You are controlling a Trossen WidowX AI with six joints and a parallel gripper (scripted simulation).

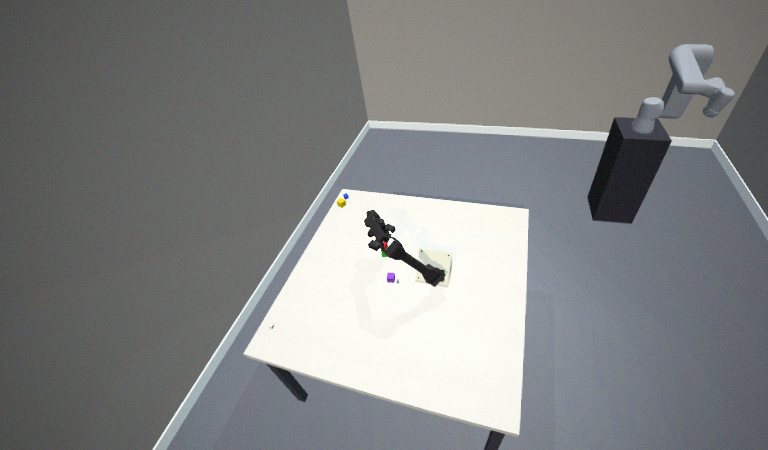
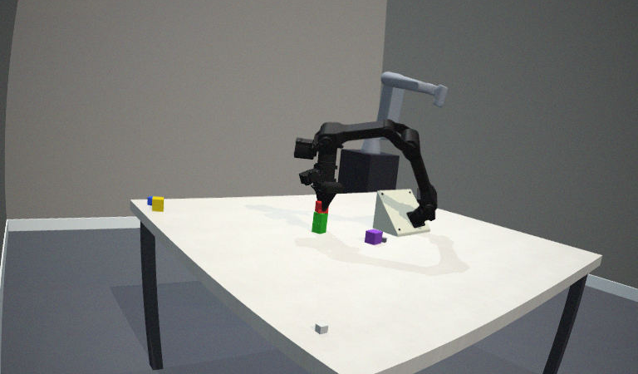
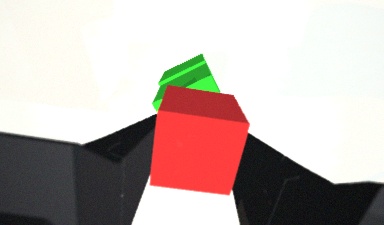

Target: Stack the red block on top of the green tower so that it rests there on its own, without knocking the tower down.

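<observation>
Exterior view: white table (image 2: 385,299) in grey-walled room; end effector (image 2: 322,202) pinches red block (image 2: 321,207) atop green tower (image 2: 319,222)

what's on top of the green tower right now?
The red block, clamped in the gripper, sits directly above the green tower. In the exterior view they appear to meet, but the contact face is hidden, so whether it is touching or just above is unclear.

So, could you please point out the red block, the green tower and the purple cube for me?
red block (image 3: 197,147): wrist view, on its front face.
green tower (image 2: 319,223): exterior view, on its near side.
purple cube (image 2: 373,236): exterior view, on its front face.
</observation>
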